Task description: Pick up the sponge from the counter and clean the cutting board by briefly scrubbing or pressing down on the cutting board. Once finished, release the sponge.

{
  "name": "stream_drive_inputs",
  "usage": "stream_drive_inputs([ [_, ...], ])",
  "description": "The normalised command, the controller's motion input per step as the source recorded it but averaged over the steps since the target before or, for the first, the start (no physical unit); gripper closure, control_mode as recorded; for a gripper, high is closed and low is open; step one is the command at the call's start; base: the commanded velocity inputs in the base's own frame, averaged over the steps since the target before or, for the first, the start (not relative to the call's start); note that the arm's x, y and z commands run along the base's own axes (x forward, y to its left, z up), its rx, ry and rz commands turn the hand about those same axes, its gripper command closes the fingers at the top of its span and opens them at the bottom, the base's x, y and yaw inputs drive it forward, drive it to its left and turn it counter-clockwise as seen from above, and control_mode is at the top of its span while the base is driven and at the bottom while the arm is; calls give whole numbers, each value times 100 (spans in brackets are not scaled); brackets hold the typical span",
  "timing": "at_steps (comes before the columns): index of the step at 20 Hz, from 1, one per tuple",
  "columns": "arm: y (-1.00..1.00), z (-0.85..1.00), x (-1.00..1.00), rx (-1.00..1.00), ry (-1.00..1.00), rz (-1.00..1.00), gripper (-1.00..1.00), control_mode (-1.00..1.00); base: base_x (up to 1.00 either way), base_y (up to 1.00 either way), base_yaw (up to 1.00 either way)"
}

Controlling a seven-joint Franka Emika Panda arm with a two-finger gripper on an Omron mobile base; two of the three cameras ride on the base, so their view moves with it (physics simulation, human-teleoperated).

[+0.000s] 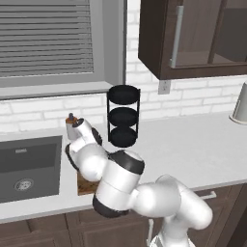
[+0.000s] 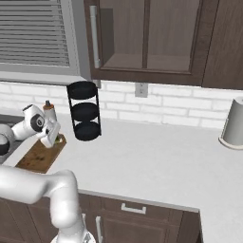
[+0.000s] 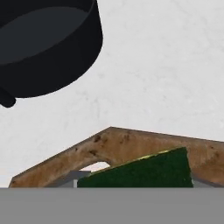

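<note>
Cutting board [image 3: 131, 146] mottled brown wood; sponge [image 3: 146, 173] rough green (scouring top); counter [image 3: 166, 65] smooth matte.

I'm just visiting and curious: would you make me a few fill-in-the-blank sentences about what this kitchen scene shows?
1. The green sponge is over the wooden ____.
2. The cutting board lies on the counter beside the ____.
3. The black rack behind the board has ____ round shelves.
4. Above the counter hangs a dark ____.

Missing words: cutting board; sink; three; cabinet
</note>
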Motion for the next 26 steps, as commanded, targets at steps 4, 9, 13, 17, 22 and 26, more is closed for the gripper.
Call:
stream_drive_inputs([
  [4, 59, -19, 48, 0, 0, 0, 100, -100, 0, 0, 0],
  [9, 22, -28, -5, 0, 0, 0, 100, -100, 0, 0, 0],
  [13, -34, -47, -76, 0, 0, 0, 100, -100, 0, 0, 0],
  [17, -47, -59, -97, 0, -6, 0, 100, -100, 0, 0, 0],
  [22, -56, -48, -74, -2, -9, 0, 100, -100, 0, 0, 0],
  [26, -59, -46, -65, -3, -9, 0, 100, -100, 0, 0, 0],
])
